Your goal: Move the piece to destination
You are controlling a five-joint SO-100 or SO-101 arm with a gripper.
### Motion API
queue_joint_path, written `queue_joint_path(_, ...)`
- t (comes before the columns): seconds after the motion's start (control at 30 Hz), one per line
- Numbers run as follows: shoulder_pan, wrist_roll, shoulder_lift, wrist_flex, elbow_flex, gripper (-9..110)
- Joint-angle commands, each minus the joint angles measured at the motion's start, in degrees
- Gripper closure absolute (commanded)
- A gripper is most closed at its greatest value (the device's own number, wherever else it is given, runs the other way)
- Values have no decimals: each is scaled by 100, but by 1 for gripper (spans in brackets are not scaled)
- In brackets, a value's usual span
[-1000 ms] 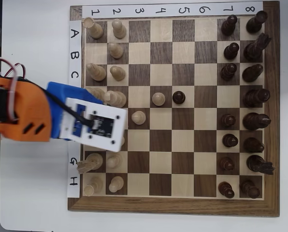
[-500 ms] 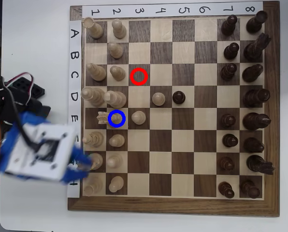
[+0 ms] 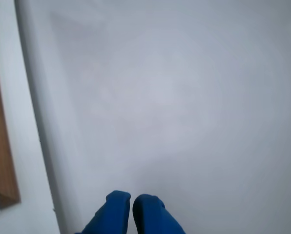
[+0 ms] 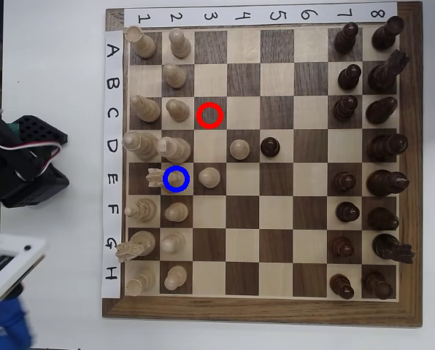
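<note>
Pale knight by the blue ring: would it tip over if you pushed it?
The pale knight looks tall over a small base, so a high push may topple it. Carved wood looks stiff, likely light. It could bump the pale pawn nearby.

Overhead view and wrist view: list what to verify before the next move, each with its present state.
1. Pale light-wood chess knight has its base in the light square marked with a blue ring: ok.
2. Knight upright: ok.
3. Dark square marked with a red ring vacant: ok.
4. Blue two-finger gripper holds nothing, jaws together: ok.
5. Gripper off the wooden chessboard, over the white table: ok.
</note>
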Motion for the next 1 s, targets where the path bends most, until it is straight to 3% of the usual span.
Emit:
queue_joint_path(0.0,2268,-1960,1274,-721,1160,101)
queue_joint_path(0.37,3586,-3349,2452,-1292,4148,101)
queue_joint_path(0.97,3990,-3911,3639,-1626,6838,101)
